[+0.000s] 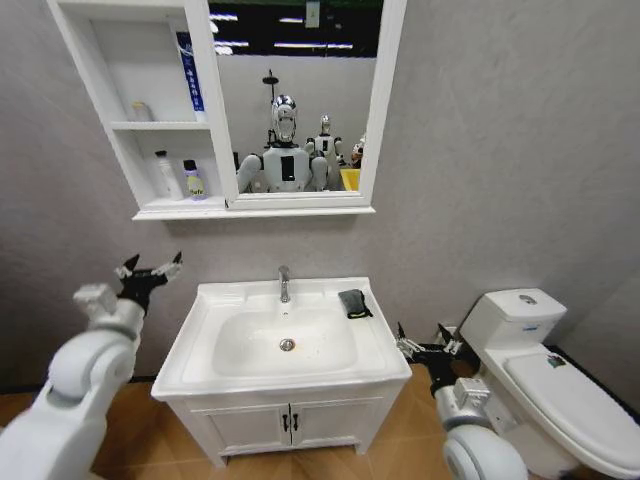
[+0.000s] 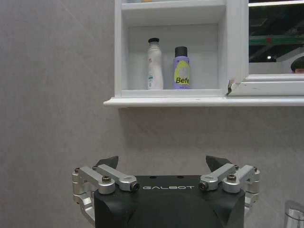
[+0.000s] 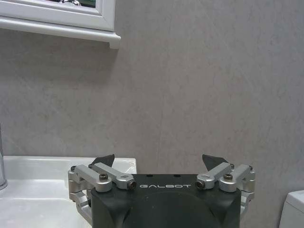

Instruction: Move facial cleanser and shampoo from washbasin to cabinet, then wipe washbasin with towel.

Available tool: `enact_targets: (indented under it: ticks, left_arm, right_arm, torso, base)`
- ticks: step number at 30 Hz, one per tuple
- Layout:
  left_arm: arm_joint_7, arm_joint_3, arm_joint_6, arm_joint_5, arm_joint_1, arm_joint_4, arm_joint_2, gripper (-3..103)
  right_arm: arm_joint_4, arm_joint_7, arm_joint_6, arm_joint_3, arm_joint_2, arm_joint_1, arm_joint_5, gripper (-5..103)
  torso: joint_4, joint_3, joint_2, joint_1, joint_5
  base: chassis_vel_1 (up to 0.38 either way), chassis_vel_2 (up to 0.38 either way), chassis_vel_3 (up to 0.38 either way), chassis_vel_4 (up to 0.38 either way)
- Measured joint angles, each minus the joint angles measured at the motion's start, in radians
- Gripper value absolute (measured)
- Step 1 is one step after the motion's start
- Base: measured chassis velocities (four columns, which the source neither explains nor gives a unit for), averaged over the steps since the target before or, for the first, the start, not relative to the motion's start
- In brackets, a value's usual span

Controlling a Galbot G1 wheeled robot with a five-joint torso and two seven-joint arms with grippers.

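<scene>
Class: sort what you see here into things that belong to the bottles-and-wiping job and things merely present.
Job:
washbasin
cabinet
towel
white bottle
purple bottle
left end effector
right end effector

Just there:
toilet
mirror
blue tube
vanity doors

head view faces wall, both wrist views level, near wall [image 3: 199, 85]

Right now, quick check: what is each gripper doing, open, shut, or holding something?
Left gripper: open, holding nothing, raised left of the washbasin.
Right gripper: open, holding nothing, low beside the washbasin's right edge.
</scene>
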Motion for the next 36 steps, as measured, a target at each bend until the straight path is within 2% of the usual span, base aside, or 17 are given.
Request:
enact_targets:
  ticks: [3,4,5,6,8,9,10,18,20,23,36]
  left_arm:
    - [0.100,-0.084,-0.052,0.051,0.139,-0.057,-0.101,100]
    - [0.100,-0.084,-0.052,0.051,0.139,-0.057,-0.101,100]
    - [0.137,-0.118,-0.070,0.056,0.199,-0.075,-0.135,100]
    - [0.137,-0.118,-0.070,0.056,0.199,-0.075,-0.135,100]
    - [0.194,-0.161,-0.111,0.055,0.315,-0.103,-0.195,100]
    - [0.194,-0.161,-0.111,0.055,0.315,-0.103,-0.195,100]
    - [0.226,-0.177,-0.141,0.053,0.388,-0.124,-0.237,100]
    - [0.249,-0.167,-0.204,0.072,0.457,-0.138,-0.330,100]
    - [0.253,-0.142,-0.209,0.117,0.454,-0.128,-0.352,100]
    - [0.259,-0.125,-0.217,0.152,0.448,-0.115,-0.361,100]
    - [0.259,-0.120,-0.217,0.155,0.441,-0.111,-0.359,100]
  right_arm:
    - [0.003,0.000,0.000,0.001,-0.004,-0.003,0.005,100]
    - [0.003,0.000,0.000,0.001,-0.004,-0.003,0.005,100]
    - [0.003,-0.001,0.000,0.001,-0.004,-0.003,0.006,100]
    - [0.003,-0.001,0.000,0.001,-0.004,-0.003,0.006,100]
    - [0.000,-0.003,0.001,-0.007,-0.004,-0.002,0.006,100]
    - [0.000,-0.003,0.001,-0.007,-0.004,-0.002,0.006,100]
    - [-0.003,-0.003,0.002,-0.015,-0.005,0.000,0.005,100]
    - [-0.009,-0.005,0.002,-0.023,-0.016,0.013,0.011,100]
    - [-0.011,-0.006,0.002,-0.024,-0.024,0.016,0.017,100]
    - [-0.012,-0.006,0.002,-0.023,-0.030,0.021,0.026,100]
    - [-0.021,-0.005,-0.002,-0.017,-0.056,0.041,0.052,100]
  torso:
    - [-0.0005,0.000,0.000,0.000,0.0000]
    - [-0.0005,0.000,0.000,0.000,0.0000]
    - [-0.0006,0.000,0.000,0.000,0.0002]
    - [-0.0006,0.000,0.000,0.000,0.0002]
    - [-0.0003,0.000,0.000,0.000,0.0002]
    - [-0.0003,0.000,0.000,0.000,0.0002]
    - [-0.0002,0.000,0.000,0.000,0.0002]
    - [-0.0004,0.000,0.000,0.000,0.0001]
    - [-0.0004,0.000,0.000,0.000,0.0001]
    - [-0.0004,0.000,0.000,0.000,0.0000]
    - [-0.0004,0.000,0.000,0.000,0.0000]
  base:
    - [0.000,0.000,0.000,0.000]
    - [0.000,0.000,0.000,0.000]
    - [0.000,0.000,0.000,0.000]
    - [0.000,0.000,0.000,0.000]
    - [0.000,0.000,0.000,0.000]
    - [0.000,0.000,0.000,0.000]
    - [0.000,0.000,0.000,0.000]
    - [0.000,0.000,0.000,0.000]
    - [0.000,0.000,0.000,0.000]
    - [0.000,0.000,0.000,0.000]
    - [0.000,0.000,0.000,0.000]
